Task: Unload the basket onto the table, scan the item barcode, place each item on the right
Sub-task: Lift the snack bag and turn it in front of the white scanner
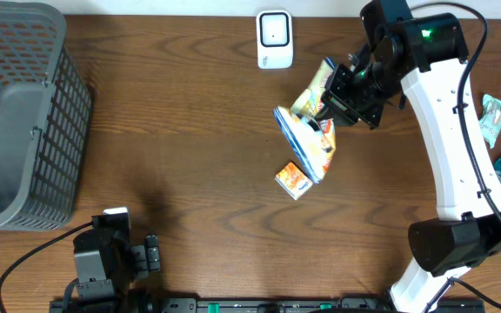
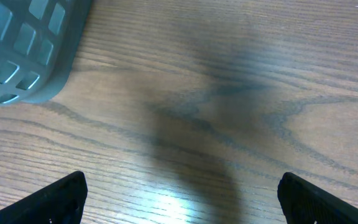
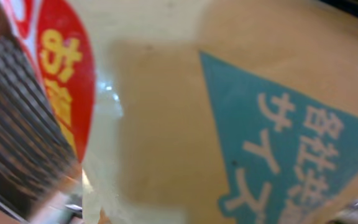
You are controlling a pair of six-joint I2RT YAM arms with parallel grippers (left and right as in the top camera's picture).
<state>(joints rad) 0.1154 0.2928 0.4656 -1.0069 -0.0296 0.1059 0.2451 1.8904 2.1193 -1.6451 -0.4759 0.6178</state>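
The pack fills my right wrist view. My right gripper (image 1: 342, 97) is clamped on its middle, so it hangs near the white scanner (image 1: 274, 39), I judge to present its barcode. My left gripper (image 2: 182, 202) rests spread wide, empty.

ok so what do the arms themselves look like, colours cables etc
The right arm has white links between black joints, a lit green light near its wrist and a black cable running alongside. The left arm looks black, with a small white patch on top and a black lead looping off. The left gripper is black too.
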